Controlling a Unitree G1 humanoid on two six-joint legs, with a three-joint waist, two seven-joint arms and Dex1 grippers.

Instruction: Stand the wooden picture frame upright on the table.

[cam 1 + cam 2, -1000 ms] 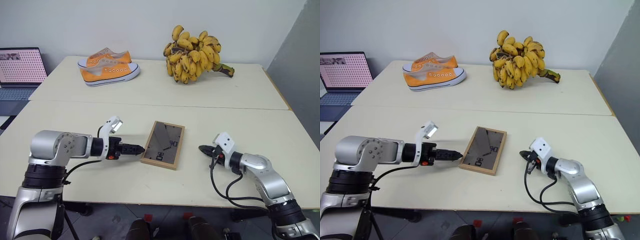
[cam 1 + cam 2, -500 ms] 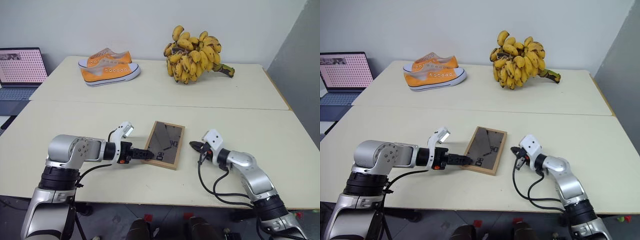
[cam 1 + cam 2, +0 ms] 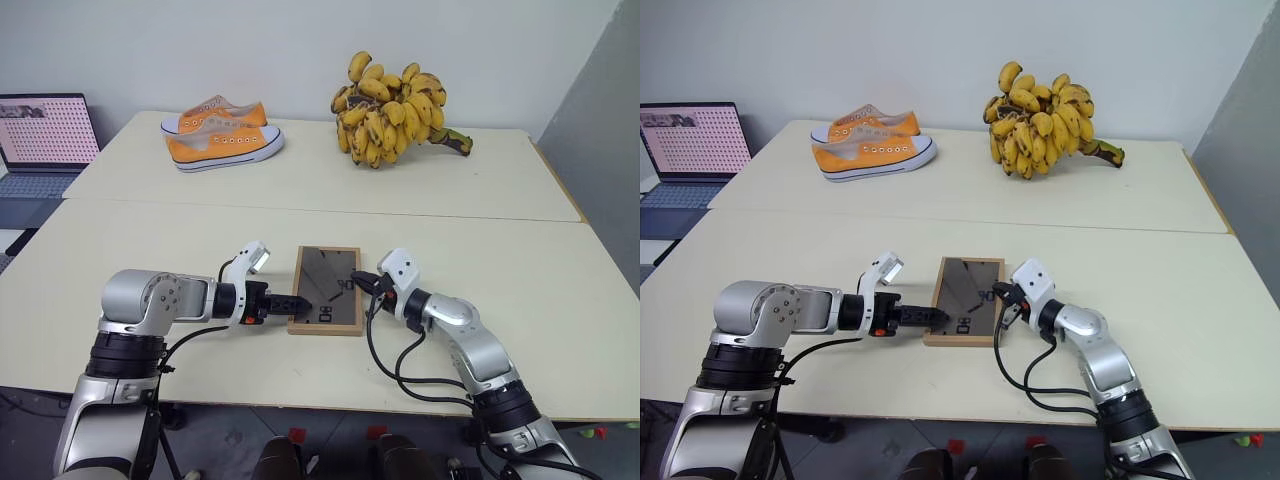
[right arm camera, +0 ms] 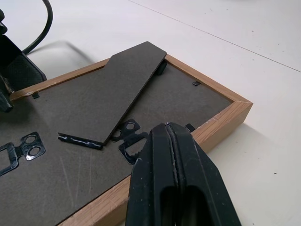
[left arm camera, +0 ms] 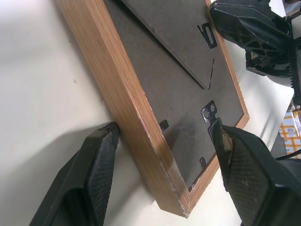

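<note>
The wooden picture frame lies flat on the table, dark grey back up, with its prop stand folded against that face. My left gripper is open at the frame's near left corner. One of its fingers rests on the table outside the wooden rail and the other reaches over the back. From the other side, my right gripper is shut, its tip over the frame's right rail near the small hanger clips.
A pair of orange sneakers and a big bunch of bananas sit on the far half of the table. A laptop stands off the table's left. A seam crosses the tabletop behind the frame.
My right gripper has moved left up to the frame's right rail. The frame has turned from slanted to square with the table edge. My left gripper now straddles its left rail.
</note>
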